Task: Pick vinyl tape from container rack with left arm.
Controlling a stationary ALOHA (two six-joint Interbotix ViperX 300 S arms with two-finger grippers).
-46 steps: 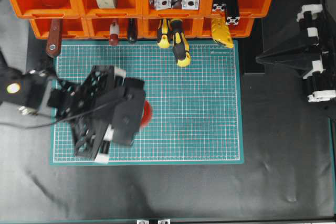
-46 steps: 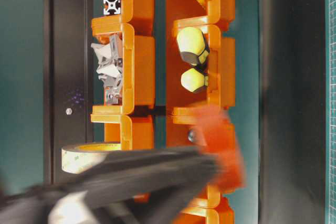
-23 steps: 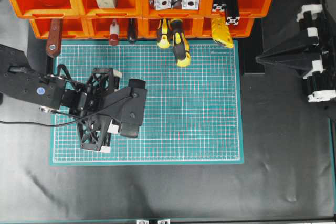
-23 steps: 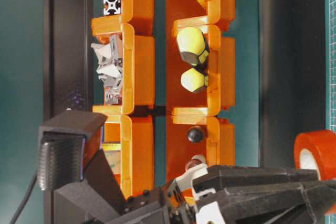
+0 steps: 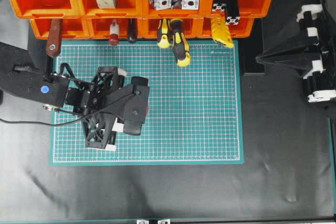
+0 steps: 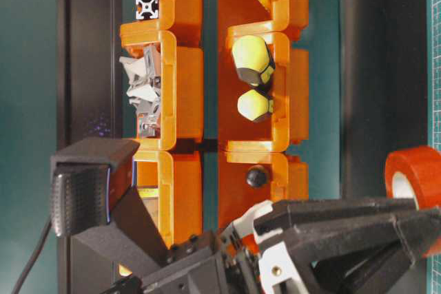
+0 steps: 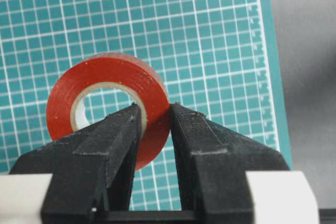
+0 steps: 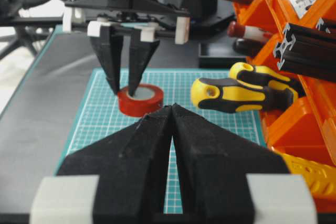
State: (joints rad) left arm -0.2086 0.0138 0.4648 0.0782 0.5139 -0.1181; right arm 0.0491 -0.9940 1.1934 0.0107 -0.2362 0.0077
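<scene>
- The wall of the vinyl tape [image 7: 107,98] is pinched by the left claw [image 7: 156,116], one finger inside the core, one outside.
- A second ago the roll was carried blurred above the mat; it is still held above the green mat [image 5: 210,103], so the pick is judged finished, release pending.
- The container rack [image 5: 79,3] lies well apart.
- The right claw [image 8: 172,109] is pressed together.

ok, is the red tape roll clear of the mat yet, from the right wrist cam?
Yes. The vinyl tape is held above the green mat, with the left tool pinching its wall.
</scene>
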